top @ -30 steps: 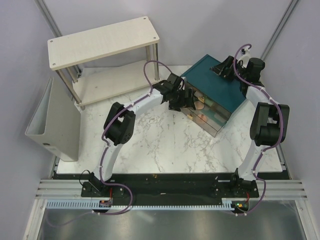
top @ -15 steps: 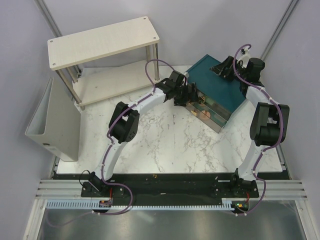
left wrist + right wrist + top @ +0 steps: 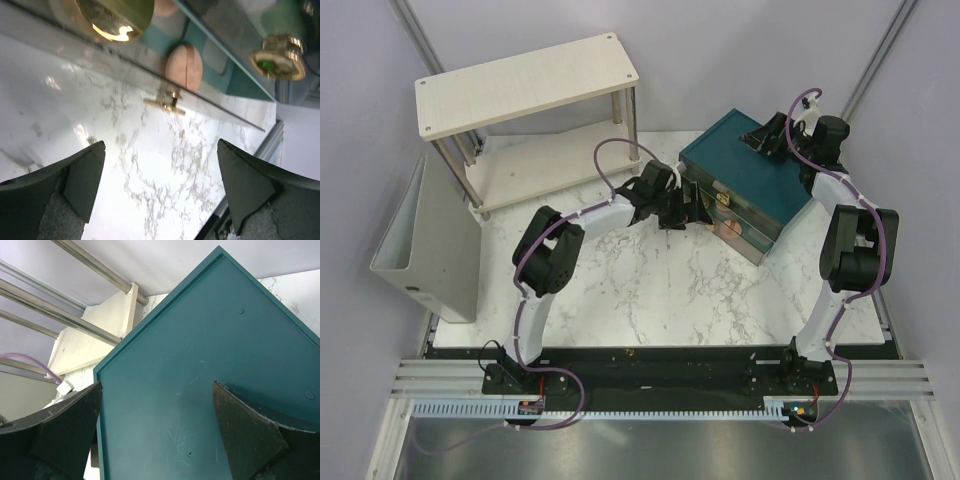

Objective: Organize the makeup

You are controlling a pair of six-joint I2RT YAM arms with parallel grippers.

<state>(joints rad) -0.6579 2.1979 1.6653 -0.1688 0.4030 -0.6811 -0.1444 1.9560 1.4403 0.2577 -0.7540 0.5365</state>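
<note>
The teal drawer box [image 3: 752,172] stands at the back right. In the left wrist view its clear drawer front carries a small gold handle [image 3: 165,102]. Behind the front lie a peach-pink sponge [image 3: 183,67], a gold-rimmed pot [image 3: 114,17] and a gold-rimmed mint-green piece [image 3: 278,57]. A peach item [image 3: 730,228] shows through the front in the top view. My left gripper [image 3: 692,213] [image 3: 160,170] is open and empty, just in front of the handle and above the marble. My right gripper [image 3: 757,137] [image 3: 157,410] is open and empty over the box's lid [image 3: 210,370]. The peach tube is hidden.
A white two-level shelf [image 3: 525,85] stands at the back left; its lower board [image 3: 95,345] shows beside the box. A grey bin [image 3: 425,245] stands at the left edge. The marble table top [image 3: 650,290] stretches in front of the box.
The drawers stick out less far than a second ago. My left gripper has drawn back a little to the left, away from the drawer front. The right arm has not moved.
</note>
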